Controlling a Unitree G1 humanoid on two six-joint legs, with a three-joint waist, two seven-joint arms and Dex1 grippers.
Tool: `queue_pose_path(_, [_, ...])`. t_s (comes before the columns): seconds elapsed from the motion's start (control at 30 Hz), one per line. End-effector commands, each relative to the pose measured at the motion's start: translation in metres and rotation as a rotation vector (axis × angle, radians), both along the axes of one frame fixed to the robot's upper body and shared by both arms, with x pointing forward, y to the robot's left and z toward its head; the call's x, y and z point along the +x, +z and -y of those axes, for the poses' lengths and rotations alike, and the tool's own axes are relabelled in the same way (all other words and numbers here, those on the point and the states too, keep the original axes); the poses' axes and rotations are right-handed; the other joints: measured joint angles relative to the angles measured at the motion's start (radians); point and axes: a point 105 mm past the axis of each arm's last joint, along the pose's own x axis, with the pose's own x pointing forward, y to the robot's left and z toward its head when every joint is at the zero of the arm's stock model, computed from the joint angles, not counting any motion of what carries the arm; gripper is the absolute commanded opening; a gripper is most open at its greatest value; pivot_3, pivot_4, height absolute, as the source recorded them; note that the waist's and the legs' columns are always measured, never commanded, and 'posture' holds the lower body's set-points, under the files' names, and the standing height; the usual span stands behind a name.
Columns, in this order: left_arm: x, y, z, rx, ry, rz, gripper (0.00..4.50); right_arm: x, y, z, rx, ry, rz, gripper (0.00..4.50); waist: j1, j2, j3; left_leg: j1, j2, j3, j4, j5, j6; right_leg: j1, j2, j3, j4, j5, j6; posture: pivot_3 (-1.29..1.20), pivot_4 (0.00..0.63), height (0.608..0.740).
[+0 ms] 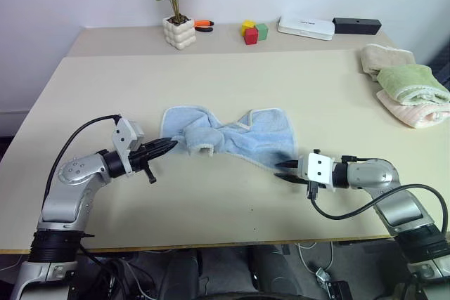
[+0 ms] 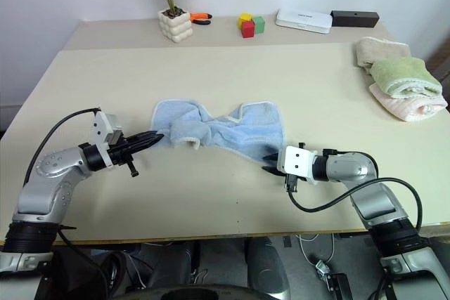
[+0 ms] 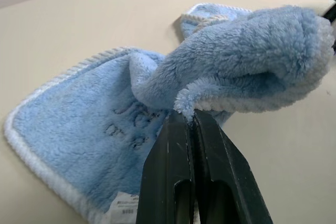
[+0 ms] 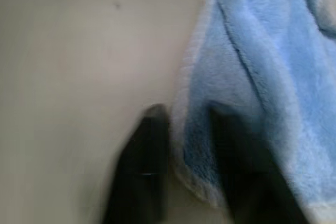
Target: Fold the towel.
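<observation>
The light blue towel (image 1: 232,138) lies bunched and twisted across the middle of the table (image 1: 211,201), its whitish hem showing. My left gripper (image 1: 172,145) is shut on the towel's left end, where a fold of hem (image 3: 184,109) is pinched at the fingertips and lifted a little off the table. Dark printed marks (image 3: 128,124) show on the flat part beneath it. My right gripper (image 1: 281,168) is at the towel's near right corner. Its two fingers (image 4: 149,145) sit on either side of the hem (image 4: 184,129), closing on it low at the table.
A stack of beige, green and pink towels (image 1: 408,86) sits at the far right. Along the back stand a potted plant (image 1: 178,31), an orange tool (image 1: 204,24), coloured blocks (image 1: 252,31), a white box (image 1: 306,27) and a black box (image 1: 356,25).
</observation>
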Motion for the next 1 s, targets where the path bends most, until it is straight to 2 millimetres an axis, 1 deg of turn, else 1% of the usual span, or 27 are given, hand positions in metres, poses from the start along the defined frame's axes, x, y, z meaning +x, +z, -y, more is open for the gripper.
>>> queue_pose_path(0.03, [-0.002, 0.012, 0.001, 0.014, -0.005, 0.054, 0.0, 0.008, -0.014, 0.018, -0.084, -0.087, -0.044, 0.07, -0.001, -0.001, -0.001, 0.001, 0.0, 0.0, 0.0, 0.0, 0.0, 0.001, 0.0, 0.0, 0.0, 0.0, 0.0, 0.0, 0.15, 0.74])
queue_pose_path(0.23, [-0.002, 0.011, -0.001, 0.024, 0.0, 0.05, 0.0, 0.01, -0.011, 0.019, -0.065, -0.115, -0.105, 0.07, 0.0, -0.004, -0.001, 0.004, 0.0, 0.0, 0.0, 0.0, 0.0, 0.004, 0.0, 0.0, -0.001, 0.0, -0.001, 0.0, 0.15, 0.74])
queue_pose_path(0.33, [-0.003, 0.011, -0.006, 0.032, 0.004, 0.038, 0.0, 0.008, 0.004, 0.016, 0.022, -0.119, -0.14, 0.07, 0.001, -0.004, -0.001, 0.004, 0.0, 0.0, 0.0, 0.0, 0.0, 0.004, 0.0, 0.0, -0.001, 0.0, -0.001, 0.0, 0.15, 0.74])
queue_pose_path(0.43, [-0.007, 0.011, -0.013, 0.06, 0.0, 0.035, 0.0, 0.001, 0.013, 0.024, 0.029, -0.115, -0.191, 0.07, 0.005, -0.003, -0.001, 0.003, 0.0, 0.0, 0.0, 0.0, 0.0, 0.003, -0.001, 0.0, -0.001, 0.0, -0.001, 0.0, 0.15, 0.74])
queue_pose_path(0.5, [-0.006, 0.012, -0.021, 0.075, 0.015, 0.038, 0.0, -0.001, 0.022, 0.029, 0.046, -0.122, -0.216, 0.07, 0.007, -0.004, 0.0, 0.001, 0.0, 0.0, 0.0, 0.0, 0.0, 0.002, -0.001, 0.0, -0.002, 0.0, -0.001, 0.0, 0.15, 0.74])
queue_pose_path(0.57, [0.0, 0.015, -0.027, 0.09, 0.039, 0.059, 0.0, 0.003, 0.033, 0.032, 0.071, -0.137, -0.207, 0.07, 0.006, -0.004, 0.0, -0.002, 0.0, 0.0, 0.0, 0.0, 0.0, -0.001, -0.001, 0.0, -0.002, 0.0, -0.001, 0.0, 0.15, 0.74])
queue_pose_path(0.6, [0.004, 0.018, -0.028, 0.089, 0.052, 0.071, 0.0, 0.008, 0.039, 0.032, 0.091, -0.148, -0.189, 0.07, 0.005, -0.004, 0.0, -0.002, 0.0, 0.0, 0.0, 0.0, 0.0, -0.001, -0.001, 0.0, -0.002, 0.0, -0.001, 0.0, 0.15, 0.74])
queue_pose_path(0.67, [0.016, 0.022, -0.028, 0.074, 0.089, 0.087, 0.0, 0.025, 0.057, 0.029, 0.169, -0.186, -0.117, 0.07, 0.001, -0.004, 0.0, -0.003, 0.0, 0.0, 0.0, 0.0, 0.0, -0.002, 0.0, 0.0, -0.001, 0.0, -0.001, 0.0, 0.15, 0.74])
queue_pose_path(0.73, [0.034, 0.03, -0.025, 0.079, 0.146, 0.173, 0.0, 0.045, 0.074, 0.024, 0.228, -0.216, -0.018, 0.07, -0.002, -0.004, 0.001, -0.004, 0.0, 0.0, 0.001, 0.0, 0.0, -0.003, 0.0, 0.0, -0.001, 0.001, 0.0, 0.0, 0.15, 0.74])
queue_pose_path(0.8, [0.058, 0.036, -0.027, 0.108, 0.245, 0.26, 0.0, 0.064, 0.089, 0.015, 0.283, -0.227, 0.082, 0.07, 0.0, -0.004, 0.0, -0.004, 0.0, 0.0, 0.001, 0.0, 0.0, -0.003, 0.0, 0.0, -0.001, 0.002, 0.002, 0.0, 0.15, 0.74])
queue_pose_path(0.87, [0.081, 0.049, -0.029, 0.113, 0.325, 0.334, 0.0, 0.088, 0.108, 0.007, 0.365, -0.269, 0.181, 0.07, 0.0, -0.004, 0.001, -0.005, 0.0, -0.001, 0.001, 0.0, 0.0, -0.004, 0.0, -0.001, -0.001, 0.003, 0.002, 0.0, 0.15, 0.74])
queue_pose_path(0.93, [0.095, 0.059, -0.031, 0.117, 0.376, 0.39, 0.0, 0.102, 0.118, 0.003, 0.404, -0.285, 0.236, 0.07, 0.0, -0.005, 0.001, -0.007, 0.0, -0.001, 0.001, 0.0, 0.0, -0.006, 0.0, -0.001, -0.001, 0.003, 0.003, 0.0, 0.15, 0.74])
queue_pose_path(0.97, [0.11, 0.079, -0.034, 0.129, 0.444, 0.459, 0.0, 0.119, 0.133, 0.001, 0.414, -0.332, 0.311, 0.07, 0.001, -0.005, 0.001, -0.01, 0.0, -0.001, 0.001, 0.0, 0.0, -0.009, 0.0, -0.001, 0.0, 0.003, 0.003, 0.0, 0.15, 0.74])
queue_pose_path(1.0, [0.12, 0.094, -0.036, 0.136, 0.49, 0.509, 0.0, 0.131, 0.144, 0.0, 0.418, -0.365, 0.366, 0.07, 0.001, -0.005, 0.003, -0.01, -0.001, -0.001, 0.001, 0.0, 0.0, -0.01, 0.0, -0.001, 0.001, 0.004, 0.004, 0.0, 0.15, 0.74])
